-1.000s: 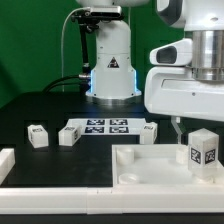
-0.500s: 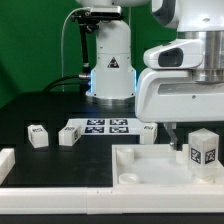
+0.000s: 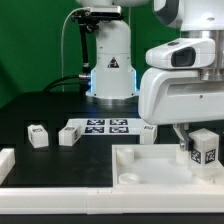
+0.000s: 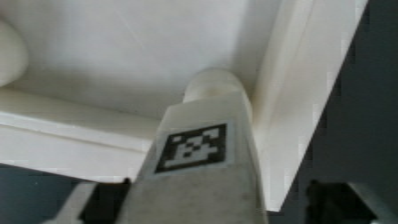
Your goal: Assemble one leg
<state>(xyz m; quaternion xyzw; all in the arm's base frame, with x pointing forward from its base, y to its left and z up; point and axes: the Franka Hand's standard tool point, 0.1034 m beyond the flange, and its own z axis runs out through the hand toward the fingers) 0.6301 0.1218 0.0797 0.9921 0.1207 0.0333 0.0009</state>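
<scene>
The leg [image 3: 205, 148] is a small white block with a black-and-white tag. It stands upright on the large white tray-like piece [image 3: 150, 165], near its corner at the exterior view's right. My gripper [image 3: 194, 140] has come down around it. In the wrist view the leg [image 4: 199, 150] fills the space between my gripper's [image 4: 205, 208] two dark fingers [image 4: 80, 200]. A narrow gap shows on one side, so the jaws are open and straddle the leg. Three identical legs [image 3: 37, 136], [image 3: 68, 134], [image 3: 148, 132] lie on the dark table.
The marker board [image 3: 100, 127] lies flat between the loose legs. The robot base [image 3: 110, 60] stands behind it. Another white part [image 3: 5, 160] shows at the exterior view's lower left. The tray's raised rim [image 4: 285, 90] runs close beside the leg.
My gripper has turned almost in place, bringing its fingers around the standing leg. The leg and the other parts have not moved.
</scene>
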